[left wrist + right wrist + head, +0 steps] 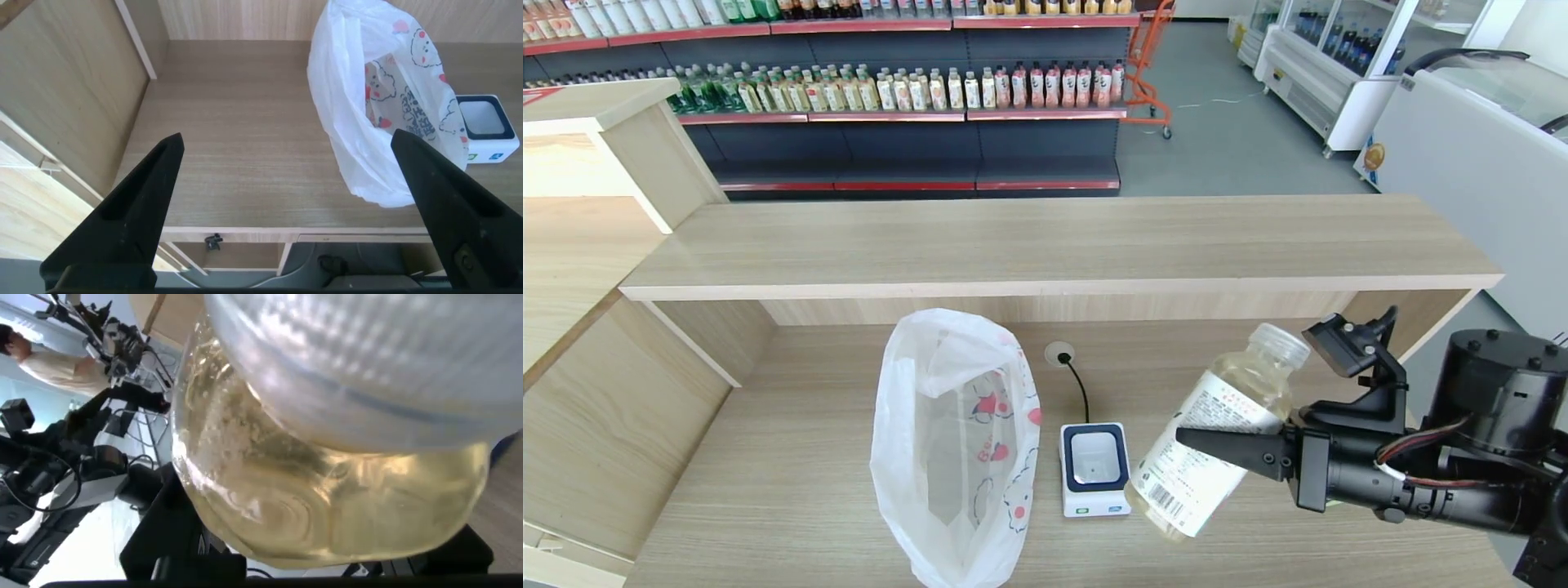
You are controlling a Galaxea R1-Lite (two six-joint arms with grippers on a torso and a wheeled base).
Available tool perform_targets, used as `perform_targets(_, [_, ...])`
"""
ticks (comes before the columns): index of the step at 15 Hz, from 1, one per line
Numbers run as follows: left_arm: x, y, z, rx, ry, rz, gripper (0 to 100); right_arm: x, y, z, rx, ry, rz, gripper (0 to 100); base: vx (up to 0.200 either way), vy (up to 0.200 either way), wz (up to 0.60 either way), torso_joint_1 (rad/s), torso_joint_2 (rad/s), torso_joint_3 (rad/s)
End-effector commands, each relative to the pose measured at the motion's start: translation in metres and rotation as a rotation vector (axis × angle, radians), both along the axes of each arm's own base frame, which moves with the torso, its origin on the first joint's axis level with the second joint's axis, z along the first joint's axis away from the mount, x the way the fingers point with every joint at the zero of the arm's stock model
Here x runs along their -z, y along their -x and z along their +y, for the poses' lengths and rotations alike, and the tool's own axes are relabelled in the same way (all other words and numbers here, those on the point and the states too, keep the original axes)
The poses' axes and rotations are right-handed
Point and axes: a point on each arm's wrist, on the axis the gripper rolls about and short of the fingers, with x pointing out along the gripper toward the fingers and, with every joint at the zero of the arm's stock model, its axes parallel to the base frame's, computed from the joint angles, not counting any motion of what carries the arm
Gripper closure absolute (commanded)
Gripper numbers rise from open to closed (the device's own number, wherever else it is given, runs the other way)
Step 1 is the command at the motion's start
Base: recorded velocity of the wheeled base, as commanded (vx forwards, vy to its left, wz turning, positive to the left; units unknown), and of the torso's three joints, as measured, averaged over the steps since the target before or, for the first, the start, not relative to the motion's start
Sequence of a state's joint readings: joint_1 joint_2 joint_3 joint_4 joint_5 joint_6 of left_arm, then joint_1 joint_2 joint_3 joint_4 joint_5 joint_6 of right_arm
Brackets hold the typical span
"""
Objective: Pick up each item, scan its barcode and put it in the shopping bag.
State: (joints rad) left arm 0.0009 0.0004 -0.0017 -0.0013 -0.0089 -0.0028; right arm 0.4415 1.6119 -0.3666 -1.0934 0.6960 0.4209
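Bright, even light falls over my counter [768,490]; a faint shadow lies just beside the shopping bag [956,449], white glare on its plastic, and the shelves [890,114] behind it seem bowed.

bottle [1227,404]: clear glossy plastic, ribbed translucent cap, smooth white label | shopping bag [956,449]: thin translucent plastic film, crinkled, faint sheen | scanner [1094,467]: smooth white plastic, glossy window | counter [792,490]: matt pale wood grain | my right gripper [1217,445], my left gripper [290,208]: matt black, plastic by the look

Tilted clear bottle [1232,402] held aloft beside scanner [1094,467]; white shopping bag [956,441] stands open.
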Motion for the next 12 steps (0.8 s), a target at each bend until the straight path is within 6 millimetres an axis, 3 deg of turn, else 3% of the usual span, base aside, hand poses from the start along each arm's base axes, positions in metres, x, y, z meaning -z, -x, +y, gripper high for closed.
perform_targets(1, [0.000,0.000,0.000,0.000,0.000,-0.001,0,0.001,0.000,0.005,-0.029,0.005,-0.024,100,0.000,0.000,0.00,0.000,0.00,0.000])
perform_targets(9, [0.000,0.000,0.000,0.000,0.000,-0.001,0,0.011,0.012,0.034,-0.164,0.046,-0.083,100,0.000,0.000,0.00,0.000,0.00,0.000])
perform_targets(12, [0.000,0.000,0.000,0.000,0.000,-0.001,0,0.016,0.010,0.036,-0.170,0.065,-0.090,100,0.000,0.000,0.00,0.000,0.00,0.000])
